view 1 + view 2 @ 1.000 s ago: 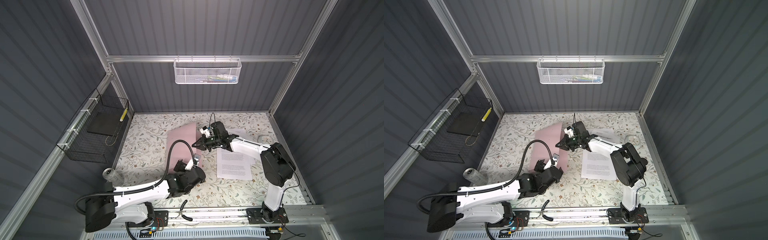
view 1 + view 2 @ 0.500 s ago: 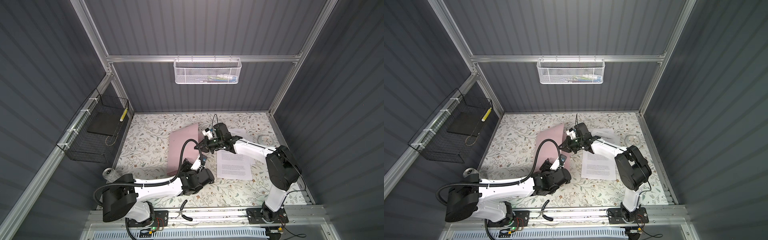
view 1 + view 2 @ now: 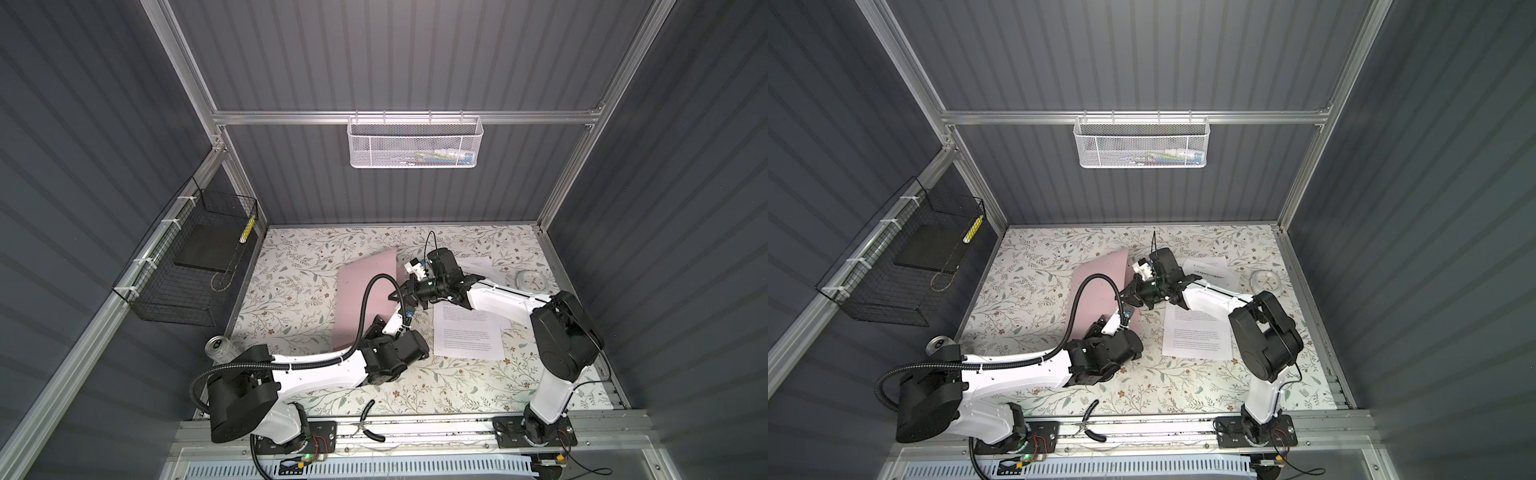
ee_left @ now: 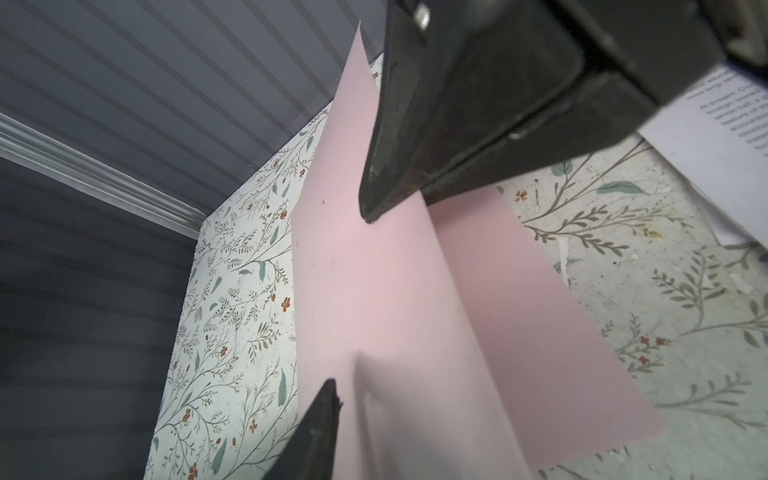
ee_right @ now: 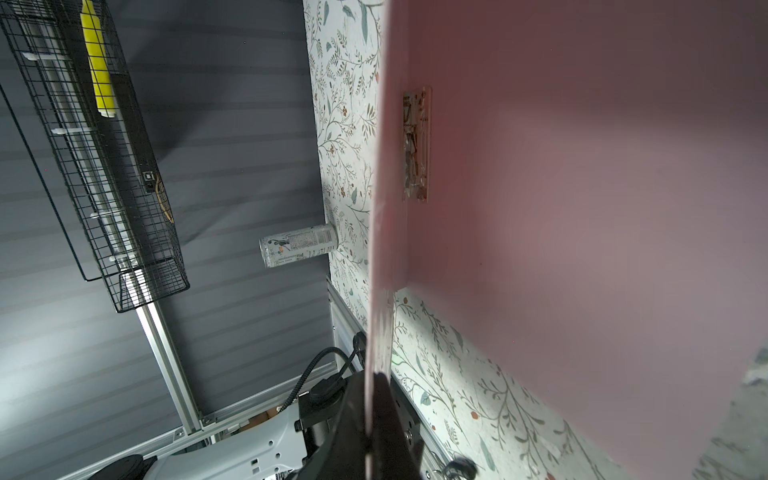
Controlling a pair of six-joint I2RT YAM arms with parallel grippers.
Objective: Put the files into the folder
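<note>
Right gripper [image 5: 376,380]: jaws are pressed together on the free edge of the folder [image 5: 582,208] cover. The pink leaf is seen edge-on, running straight out from between the fingertips [image 5: 390,415]. The cover is held raised and tilted; the lower leaf lies flat on the floral table [image 3: 291,291]. A silver clip [image 5: 415,145] is noted inside the folder, beyond the jaws, close to the spine.

Left gripper [image 4: 349,303]: the tips are seen apart with a gap between them, and nothing is pinched. The raised cover's face shows through the gap, just past the tips. In both top views this gripper is placed just beneath the right jaws, at the folder's near edge.

Files [image 3: 467,332]: one printed sheet is laid flat on the table beside both sets of jaws, on the side away from the folder and outside it. A second sheet [image 3: 482,264], with a heading, lies farther off, partly covered by the right arm.

Farther still: a can [image 5: 297,245] and a black wire basket [image 5: 104,166] are noted beyond the folder.
</note>
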